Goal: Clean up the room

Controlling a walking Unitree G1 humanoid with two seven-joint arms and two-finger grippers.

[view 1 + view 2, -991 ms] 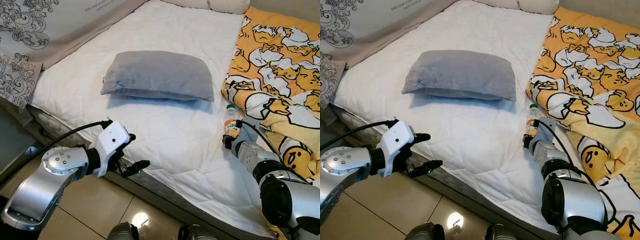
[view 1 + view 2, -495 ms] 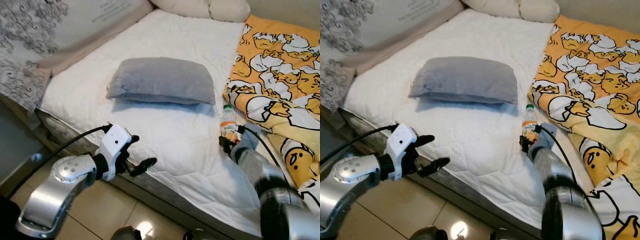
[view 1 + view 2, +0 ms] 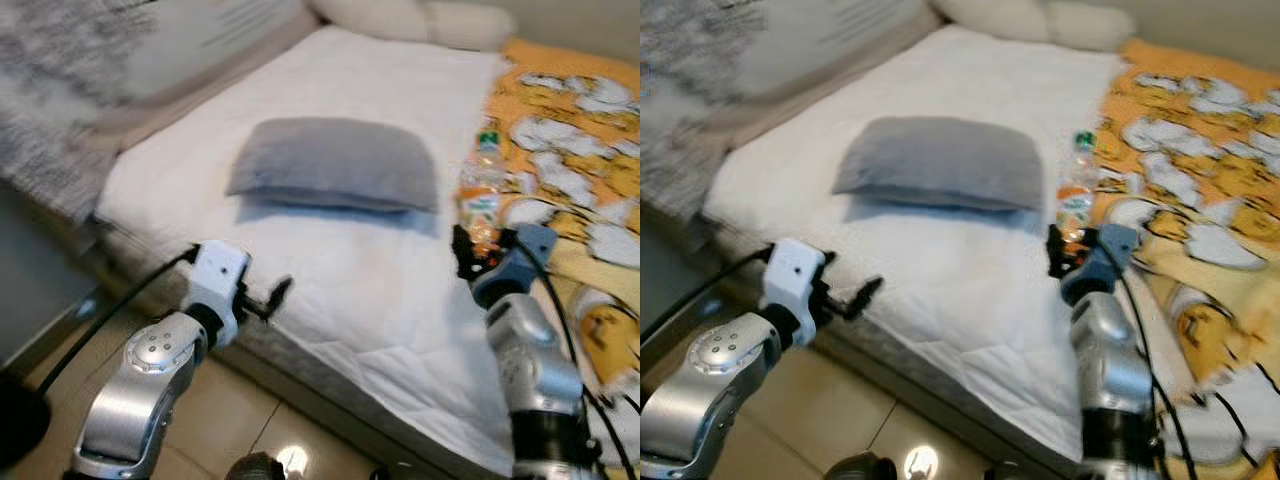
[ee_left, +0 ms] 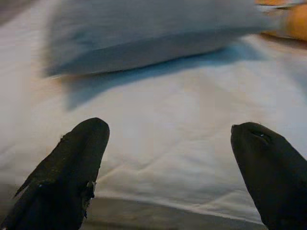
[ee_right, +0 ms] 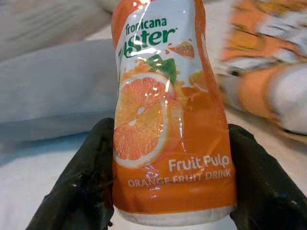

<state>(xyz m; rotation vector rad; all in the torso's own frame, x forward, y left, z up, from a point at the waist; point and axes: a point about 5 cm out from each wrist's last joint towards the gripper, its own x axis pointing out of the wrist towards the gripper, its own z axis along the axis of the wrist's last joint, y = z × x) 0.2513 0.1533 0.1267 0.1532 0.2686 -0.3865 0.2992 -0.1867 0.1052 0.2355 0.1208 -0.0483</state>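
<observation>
An orange juice bottle with a green cap is held upright above the white bed. My right gripper is shut on the bottle's lower part, one black finger on each side. The bottle hangs just right of a grey pillow that lies across the middle of the mattress. My left gripper is open and holds nothing. It hovers at the bed's near edge, pointing toward the pillow.
A yellow-orange cartoon blanket covers the bed's right side. Cream pillows lie at the head. A patterned grey-white cover hangs along the left. Tiled floor runs below the bed edge. The eye views are blurred.
My right gripper has raised the bottle off the mattress, from beside the blanket to well above it. The left gripper shifted slightly along the bed edge. The camera moved too.
</observation>
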